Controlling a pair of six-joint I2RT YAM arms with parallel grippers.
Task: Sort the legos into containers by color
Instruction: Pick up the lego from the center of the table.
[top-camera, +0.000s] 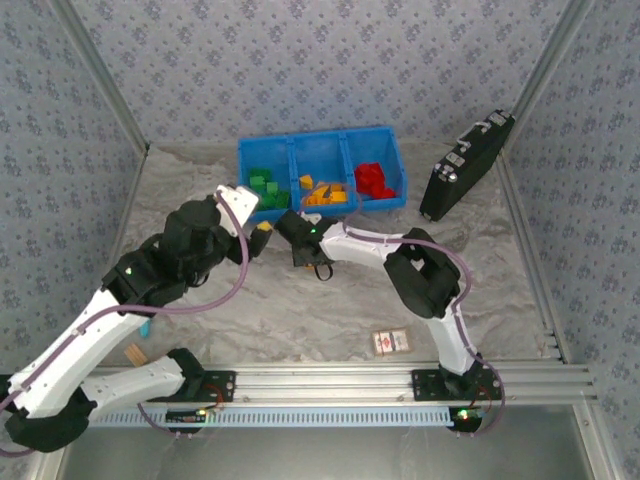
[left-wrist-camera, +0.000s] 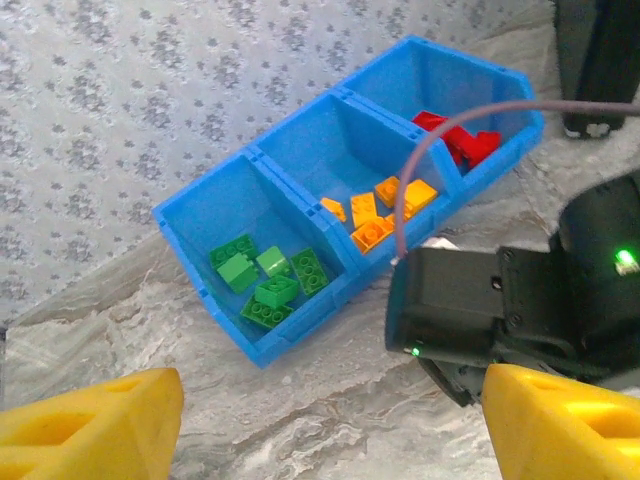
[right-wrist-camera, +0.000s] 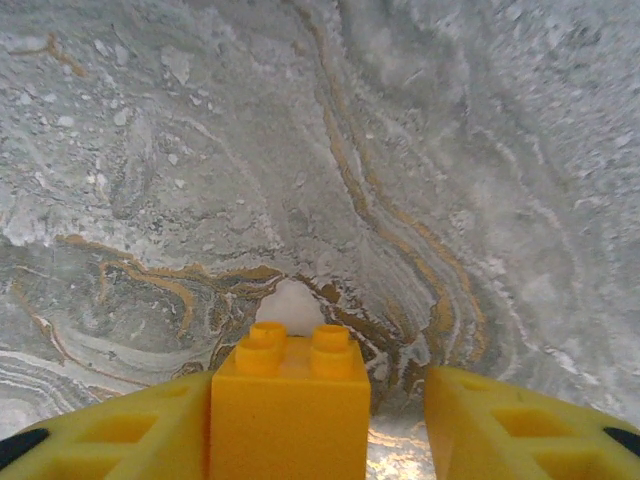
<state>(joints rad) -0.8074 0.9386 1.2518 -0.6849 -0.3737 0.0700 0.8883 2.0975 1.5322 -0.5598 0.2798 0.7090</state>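
Orange-yellow brick (right-wrist-camera: 287, 420) sits between my right gripper's (right-wrist-camera: 320, 390) fingers, flush against one with a gap at the other, so the jaws stand partly open, not clamped. Marbled table (right-wrist-camera: 300, 150) lies beneath. My left gripper (left-wrist-camera: 330, 400) hangs wide, empty, facing the blue tray (left-wrist-camera: 292, 338).

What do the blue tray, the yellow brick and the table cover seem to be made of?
The blue tray looks like moulded plastic: even colour, soft sheen, thin stiff walls. The yellow brick looks like hard, slightly glossy plastic, with sharp edges and round studs. The table cover is perhaps a thin sheet printed like marble; it wrinkles near the tray, so it is probably not stone.
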